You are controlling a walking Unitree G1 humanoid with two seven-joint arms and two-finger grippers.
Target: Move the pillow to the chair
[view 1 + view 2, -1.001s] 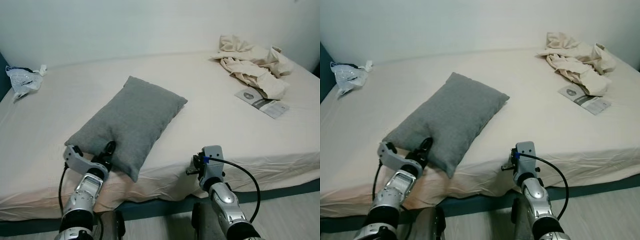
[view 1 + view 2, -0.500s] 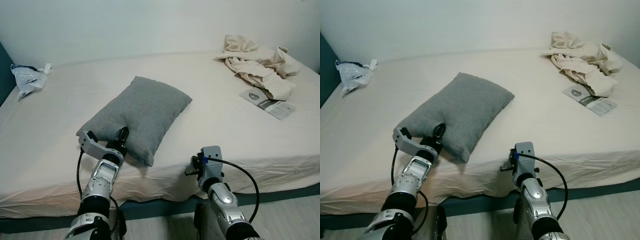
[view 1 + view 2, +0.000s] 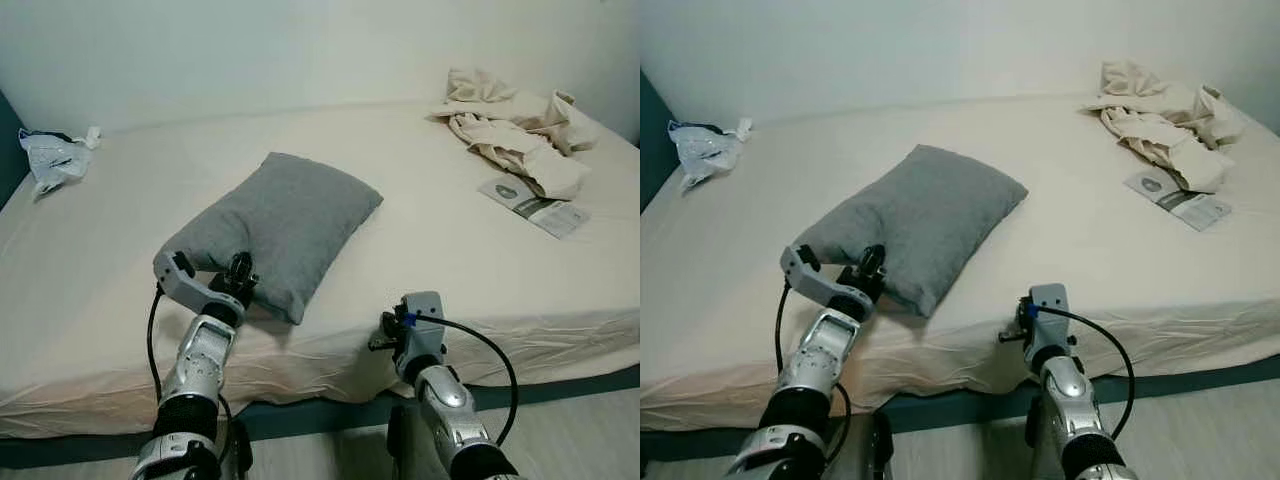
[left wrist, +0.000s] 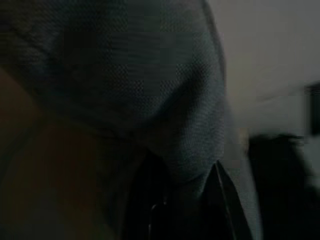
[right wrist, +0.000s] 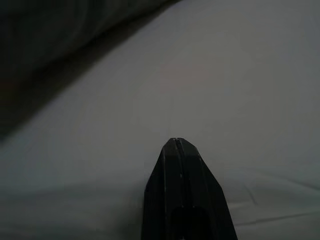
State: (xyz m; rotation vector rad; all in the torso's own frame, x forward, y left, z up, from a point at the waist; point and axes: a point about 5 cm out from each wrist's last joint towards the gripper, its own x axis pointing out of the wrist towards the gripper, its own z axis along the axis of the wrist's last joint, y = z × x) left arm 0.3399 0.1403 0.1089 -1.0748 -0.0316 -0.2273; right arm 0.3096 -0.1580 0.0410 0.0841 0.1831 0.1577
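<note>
A grey pillow [image 3: 285,220] lies slantwise on the cream bed [image 3: 470,270], its near end towards the front edge. My left gripper [image 3: 240,272] is at the pillow's near edge. In the left wrist view its black fingers [image 4: 226,200] are shut on a fold of the grey fabric [image 4: 150,90]. My right gripper [image 3: 384,336] is at the bed's front edge, right of the pillow and apart from it. In the right wrist view its fingertips [image 5: 179,165] are pressed together over the sheet.
Crumpled beige cloth [image 3: 515,130] lies at the bed's far right with a leaflet [image 3: 530,200] beside it. A plastic bag [image 3: 55,160] sits at the far left. Below the mattress's dark base runs a strip of light floor [image 3: 590,440].
The view has shifted. My left arm has reached further onto the bed and risen a little, with the pillow's near edge bunched at its fingers. The right arm holds its place.
</note>
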